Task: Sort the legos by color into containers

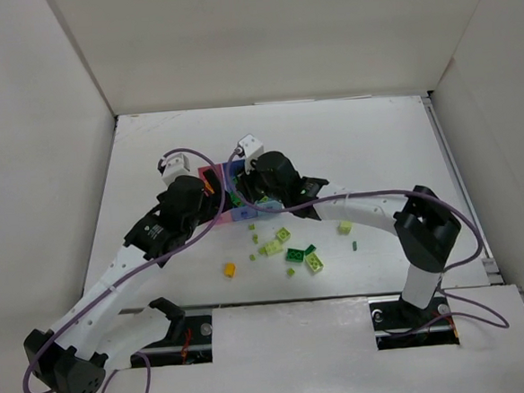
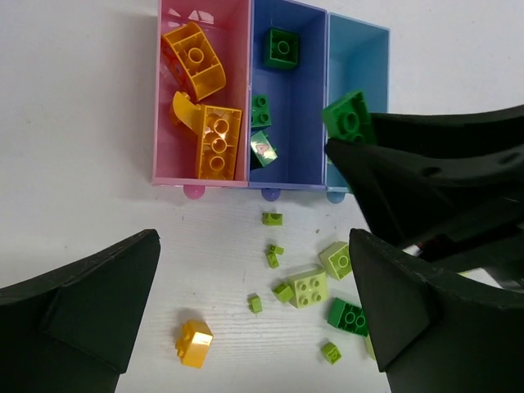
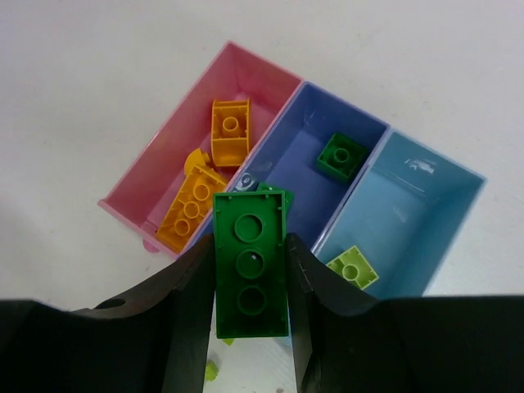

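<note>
At the middle of the counter (image 1: 375,144), the three joined containers (image 1: 212,178) are sitting in a row. The pink bin (image 3: 254,78) is holding orange-yellow legos (image 3: 230,131), the periwinkle bin (image 3: 327,115) is holding dark green legos (image 3: 342,155), and the light blue bin (image 3: 417,205) is holding one pale lime brick (image 3: 352,268). The right arm (image 1: 371,209) is gripping a long dark green brick (image 3: 250,246) by its sides between its jaws, hovering above the near end of the row. The left arm (image 1: 98,298) is hanging over the counter just short of the bins, its jaws standing wide open and holding nothing. Loose legos (image 1: 293,248) are lying scattered toward 5 o'clock from the bins in the top view, with a lone orange-yellow brick (image 1: 229,270) at about 6 o'clock.
</note>
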### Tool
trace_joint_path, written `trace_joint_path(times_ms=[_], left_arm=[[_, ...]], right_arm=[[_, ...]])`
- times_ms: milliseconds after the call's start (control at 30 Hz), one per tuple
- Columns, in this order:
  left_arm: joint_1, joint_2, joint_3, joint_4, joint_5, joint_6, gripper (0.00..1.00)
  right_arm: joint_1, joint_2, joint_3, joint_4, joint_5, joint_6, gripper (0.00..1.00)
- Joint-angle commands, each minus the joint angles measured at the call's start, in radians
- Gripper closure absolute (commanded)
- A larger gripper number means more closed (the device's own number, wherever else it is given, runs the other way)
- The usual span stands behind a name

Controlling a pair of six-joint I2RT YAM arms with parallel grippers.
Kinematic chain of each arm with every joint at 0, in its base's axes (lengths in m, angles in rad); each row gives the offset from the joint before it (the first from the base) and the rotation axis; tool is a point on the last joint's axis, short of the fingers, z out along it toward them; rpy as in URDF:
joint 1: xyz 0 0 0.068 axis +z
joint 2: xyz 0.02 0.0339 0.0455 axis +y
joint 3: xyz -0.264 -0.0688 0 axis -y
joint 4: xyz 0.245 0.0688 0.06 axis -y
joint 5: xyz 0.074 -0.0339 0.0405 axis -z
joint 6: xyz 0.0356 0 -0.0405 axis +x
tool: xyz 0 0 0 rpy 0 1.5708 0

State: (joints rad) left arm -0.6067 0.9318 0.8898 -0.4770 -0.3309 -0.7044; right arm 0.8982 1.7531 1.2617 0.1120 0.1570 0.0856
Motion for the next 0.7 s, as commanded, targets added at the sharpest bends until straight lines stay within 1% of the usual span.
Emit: trace_joint_path(times_ms=[0,67,100,133,167,233,267,400,500,533,600,667], left_arm=[[0.005,-0.028,-0.011,-0.011,-0.023,0.002,0.00],[0.005,-0.028,-0.011,-0.011,-0.023,0.002,0.00],[0.005,-0.028,-0.011,-0.011,-0.023,0.002,0.00],[0.005,-0.028,-0.011,-0.011,-0.023,0.002,0.00],[0.005,-0.028,-0.011,-0.011,-0.023,0.002,0.00],[0.005,-0.028,-0.011,-0.011,-0.023,0.002,0.00],[0.005,-0.028,-0.011,-0.011,-0.023,0.002,0.00],[0.005,-0.028,-0.011,-0.011,-0.014,0.013,0.00],[0.005,-0.028,-0.011,0.000,0.010,0.023,0.00],[0.005,-0.028,-0.011,0.000,0.029,0.023,0.00],[0.005,-0.028,-0.011,0.011,0.067,0.071,0.00],[-0.014,-0.028,-0.020,0.052,0.140,0.107,0.00]], right_arm=[[0.007,0.032,0.064,0.011,-0.036,0.002,0.68],[0.007,0.058,0.083,0.011,-0.046,0.011,0.60],[0.007,0.059,0.084,0.011,-0.047,0.011,0.60],[0.007,0.071,0.096,0.011,-0.057,0.011,0.57],[0.007,0.071,0.096,0.011,-0.057,0.011,0.51],[0.007,0.080,0.106,0.011,-0.071,0.011,0.42],[0.007,0.080,0.107,0.011,-0.080,0.011,0.42],[0.007,0.057,0.107,0.002,-0.080,-0.009,0.32],[0.007,0.011,0.076,0.002,-0.067,-0.009,0.31],[0.007,-0.004,0.065,0.002,-0.045,-0.009,0.31],[0.007,-0.047,0.007,0.002,-0.001,-0.009,0.31],[0.007,-0.130,-0.043,0.002,0.079,-0.009,0.30]])
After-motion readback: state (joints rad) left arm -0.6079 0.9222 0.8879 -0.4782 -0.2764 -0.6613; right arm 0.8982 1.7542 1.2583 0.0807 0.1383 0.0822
